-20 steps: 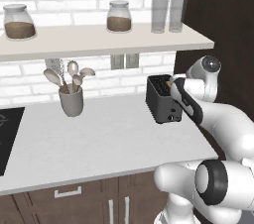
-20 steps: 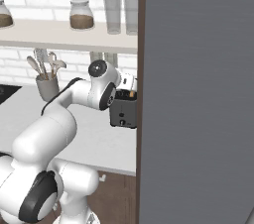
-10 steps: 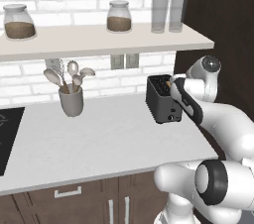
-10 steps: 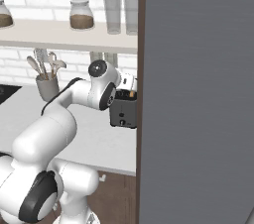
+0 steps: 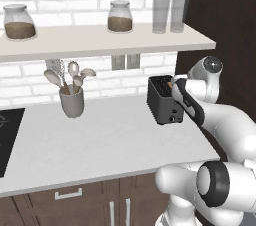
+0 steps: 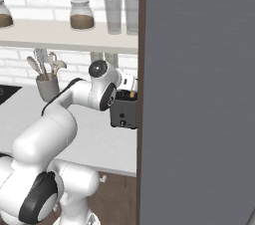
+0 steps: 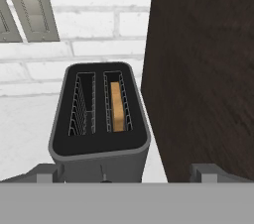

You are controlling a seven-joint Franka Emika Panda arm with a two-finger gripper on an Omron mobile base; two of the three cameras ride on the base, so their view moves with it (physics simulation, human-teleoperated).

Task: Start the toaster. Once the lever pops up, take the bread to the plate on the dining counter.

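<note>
Gripper (image 7: 127, 174) is spread wide, nothing held, poised at the near end of the toaster (image 7: 99, 119) | bread (image 7: 117, 106) is seated in the right slot | toaster is set on the worktop (image 5: 100, 145) beside a dark panel (image 7: 203, 69) | utensil cup (image 5: 72, 102) is stood well apart.

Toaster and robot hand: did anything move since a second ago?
Nothing visibly changed. The open gripper is still at the toaster, holding nothing, and the bread still sits down in one slot. The cup of spoons on the counter stayed put too.
</note>
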